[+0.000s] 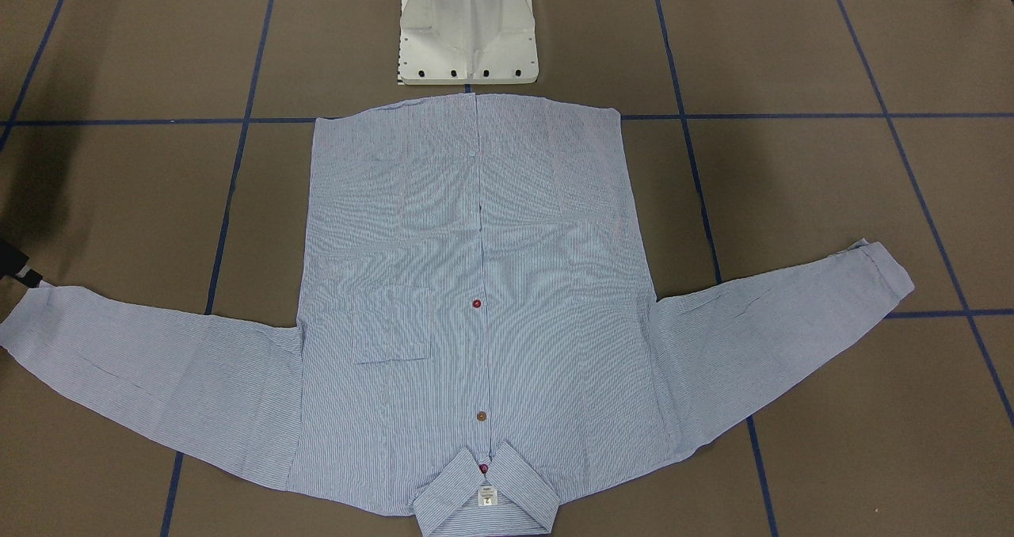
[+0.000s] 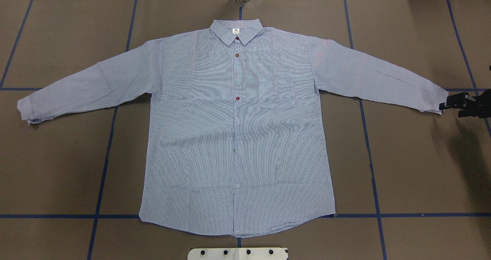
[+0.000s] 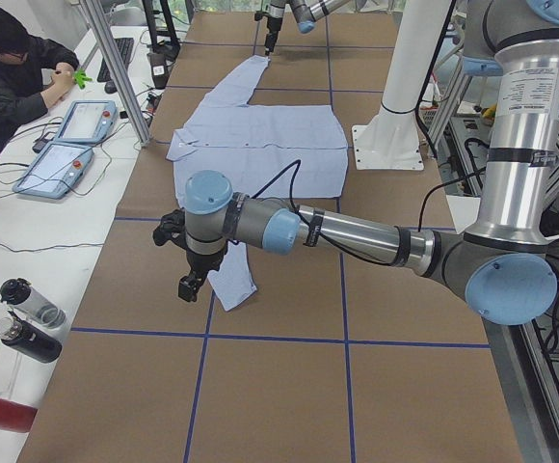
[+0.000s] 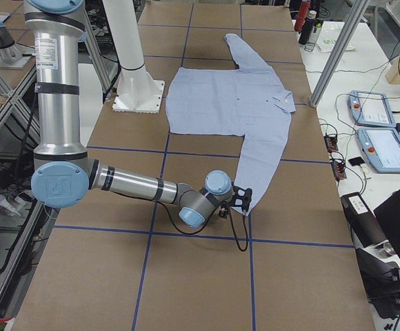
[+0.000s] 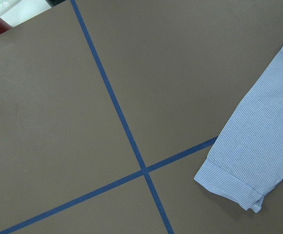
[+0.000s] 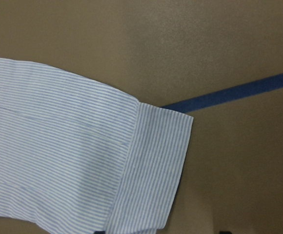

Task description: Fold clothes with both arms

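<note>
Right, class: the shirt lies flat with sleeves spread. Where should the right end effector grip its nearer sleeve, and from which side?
Probably the cuff, from its open end along the sleeve: a doubled band lying flat at the free tip, with the right end effector right beside it.

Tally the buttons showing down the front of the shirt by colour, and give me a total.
red buttons: 2 (the other at the collar)
brown button: 1
pale blue button: 1
Total: 4 buttons showing on the shirt
</note>
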Controlling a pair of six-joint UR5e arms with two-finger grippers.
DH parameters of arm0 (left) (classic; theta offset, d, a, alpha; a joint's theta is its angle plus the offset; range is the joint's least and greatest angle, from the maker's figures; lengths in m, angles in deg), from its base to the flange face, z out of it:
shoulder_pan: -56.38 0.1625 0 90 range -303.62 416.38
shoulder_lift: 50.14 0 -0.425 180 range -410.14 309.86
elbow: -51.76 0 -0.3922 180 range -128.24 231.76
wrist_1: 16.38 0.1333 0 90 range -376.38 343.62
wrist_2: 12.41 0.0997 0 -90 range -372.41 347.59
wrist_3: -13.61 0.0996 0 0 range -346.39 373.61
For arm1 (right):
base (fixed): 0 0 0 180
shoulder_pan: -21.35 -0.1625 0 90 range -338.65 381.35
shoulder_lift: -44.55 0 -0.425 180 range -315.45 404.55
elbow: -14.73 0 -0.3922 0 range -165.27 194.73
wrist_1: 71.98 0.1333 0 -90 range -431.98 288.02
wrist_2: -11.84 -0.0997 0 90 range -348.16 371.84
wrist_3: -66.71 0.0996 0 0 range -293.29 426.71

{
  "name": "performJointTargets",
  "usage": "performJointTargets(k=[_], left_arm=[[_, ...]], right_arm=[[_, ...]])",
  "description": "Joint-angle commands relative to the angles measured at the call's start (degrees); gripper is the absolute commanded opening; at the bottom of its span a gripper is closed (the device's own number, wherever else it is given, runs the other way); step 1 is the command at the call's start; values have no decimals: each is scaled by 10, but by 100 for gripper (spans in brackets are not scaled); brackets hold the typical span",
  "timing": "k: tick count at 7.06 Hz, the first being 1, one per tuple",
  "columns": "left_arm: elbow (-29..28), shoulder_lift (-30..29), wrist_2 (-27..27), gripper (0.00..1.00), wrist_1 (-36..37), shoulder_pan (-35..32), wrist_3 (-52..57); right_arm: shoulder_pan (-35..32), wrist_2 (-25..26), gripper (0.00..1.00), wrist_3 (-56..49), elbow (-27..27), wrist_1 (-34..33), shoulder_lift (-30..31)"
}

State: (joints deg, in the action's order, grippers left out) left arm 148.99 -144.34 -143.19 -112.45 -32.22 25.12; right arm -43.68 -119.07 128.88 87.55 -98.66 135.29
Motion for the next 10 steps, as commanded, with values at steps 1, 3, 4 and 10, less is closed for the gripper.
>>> performJointTargets(k=[1, 3, 4, 10], left_arm=[[0, 1, 0, 99, -1, 0, 0], [-1, 1, 0, 99, 0, 0, 0], [-2, 2, 0, 99, -1, 0, 0], [-5, 2, 0, 99, -1, 0, 0]], right_arm=[[18, 2, 77, 0, 0, -6, -6], [18, 1, 76, -5, 0, -12, -5], [10, 1, 74, -9, 2, -19, -5], [8, 3, 62, -9, 0, -28, -6]])
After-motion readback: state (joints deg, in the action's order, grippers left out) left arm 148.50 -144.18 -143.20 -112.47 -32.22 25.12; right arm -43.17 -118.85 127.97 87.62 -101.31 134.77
